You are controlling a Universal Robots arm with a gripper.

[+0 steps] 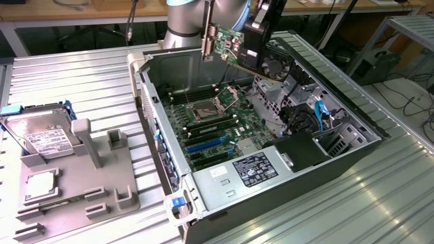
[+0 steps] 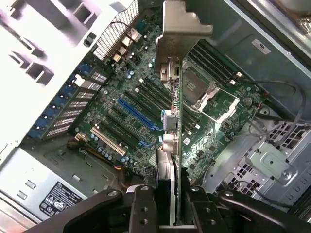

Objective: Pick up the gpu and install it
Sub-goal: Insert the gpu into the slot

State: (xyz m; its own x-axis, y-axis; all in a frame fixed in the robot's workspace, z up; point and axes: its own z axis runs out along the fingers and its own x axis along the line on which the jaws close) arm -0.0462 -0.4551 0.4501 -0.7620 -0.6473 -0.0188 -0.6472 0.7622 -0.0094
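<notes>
The gpu (image 1: pixel 228 43) hangs in the air over the far end of the open computer case (image 1: pixel 271 175), green board facing the exterior camera and silver bracket toward the exterior view's left. My gripper (image 1: pixel 252 48) is shut on it from above. The wrist view looks along the gpu (image 2: pixel 177 121) edge-on, bracket (image 2: pixel 181 34) farthest from the camera, with the black fingers (image 2: pixel 142 208) clamped on either side of the card near the gripper (image 2: pixel 170 216). Below it lies the motherboard (image 2: pixel 126 111) with its blue slot (image 2: pixel 137 113) and the uncovered processor socket (image 2: pixel 197 90).
On the exterior view's left, a grey fixture (image 1: pixel 74 188) holds a silver hard drive (image 1: pixel 40 131) and a narrow memory stick (image 1: pixel 62 203). Inside the case, the power supply (image 1: pixel 254 170), cables (image 1: pixel 318 114) and a drive cage (image 2: pixel 269 162) crowd the motherboard. The table is ribbed metal (image 1: pixel 74 86).
</notes>
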